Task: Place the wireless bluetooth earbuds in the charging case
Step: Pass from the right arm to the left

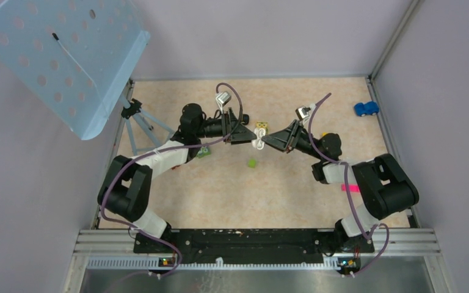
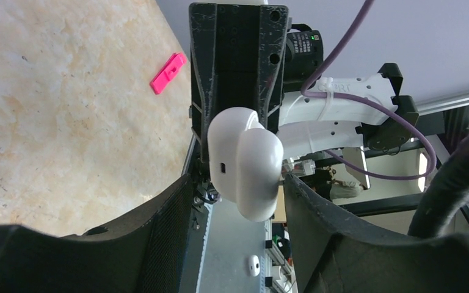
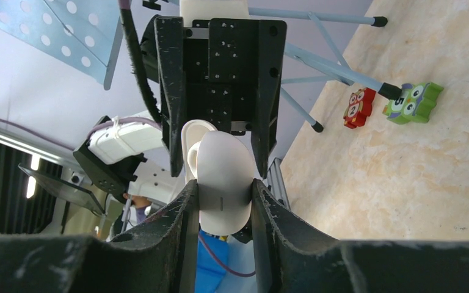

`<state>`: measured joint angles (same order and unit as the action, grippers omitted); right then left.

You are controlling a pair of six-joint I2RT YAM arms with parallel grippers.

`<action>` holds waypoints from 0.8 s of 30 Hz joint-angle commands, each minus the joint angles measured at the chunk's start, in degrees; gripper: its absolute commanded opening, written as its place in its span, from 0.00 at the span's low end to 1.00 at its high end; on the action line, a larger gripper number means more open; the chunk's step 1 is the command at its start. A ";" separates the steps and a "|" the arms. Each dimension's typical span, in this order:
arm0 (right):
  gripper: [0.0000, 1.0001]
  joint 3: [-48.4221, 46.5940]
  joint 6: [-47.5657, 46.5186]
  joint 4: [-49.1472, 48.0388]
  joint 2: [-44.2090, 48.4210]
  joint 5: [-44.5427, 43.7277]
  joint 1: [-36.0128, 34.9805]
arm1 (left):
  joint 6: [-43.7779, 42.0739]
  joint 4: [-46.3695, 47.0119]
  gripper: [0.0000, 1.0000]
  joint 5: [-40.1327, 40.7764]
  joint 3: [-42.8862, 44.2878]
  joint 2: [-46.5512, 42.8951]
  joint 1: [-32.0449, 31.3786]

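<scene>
Above mid-table the right gripper [image 3: 223,190] pinches the white case [image 3: 221,174] between its fingers, the left gripper [image 2: 237,183] stands spread loosely around the same case, and the earbuds cannot be made out, though the open case shows its inside in the top view.

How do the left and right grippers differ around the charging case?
The right gripper's fingers clamp the charging case; the left gripper's fingers flank it without clamping. The left gripper's fingers stand wider apart than the right gripper's. Both face each other above the table.
</scene>
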<state>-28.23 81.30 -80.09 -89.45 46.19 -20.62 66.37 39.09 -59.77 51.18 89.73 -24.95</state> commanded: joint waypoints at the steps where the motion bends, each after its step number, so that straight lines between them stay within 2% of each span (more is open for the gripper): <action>1: 0.00 -1.63 0.00 -4.32 0.86 0.65 -0.60 | -1.72 0.29 0.59 -1.20 2.75 1.44 0.21; 8: 0.00 -1.36 -0.79 -3.24 1.31 0.50 -0.91 | 3.45 7.76 0.45 -1.61 2.74 3.08 0.16; 11: 0.00 -1.30 -0.79 -3.10 1.27 0.33 -0.96 | 4.42 8.96 0.45 -2.05 2.83 3.50 0.10; 15: 0.00 -1.59 -0.96 -2.96 1.17 0.38 -1.34 | 1.39 4.65 0.48 -2.45 3.40 3.35 -0.05; 19: 0.00 -1.74 -1.06 -2.87 0.78 0.23 -1.66 | 1.38 4.55 0.36 -2.03 3.23 3.09 -0.09; 24: 0.00 -1.70 -2.36 -0.61 0.84 0.09 -2.15 | 1.53 4.56 0.14 -1.63 3.19 2.99 -0.08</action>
<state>-28.25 80.42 -77.54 -89.45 45.52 -21.12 69.25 42.85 -62.61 52.84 93.17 -24.88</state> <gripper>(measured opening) 0.311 0.241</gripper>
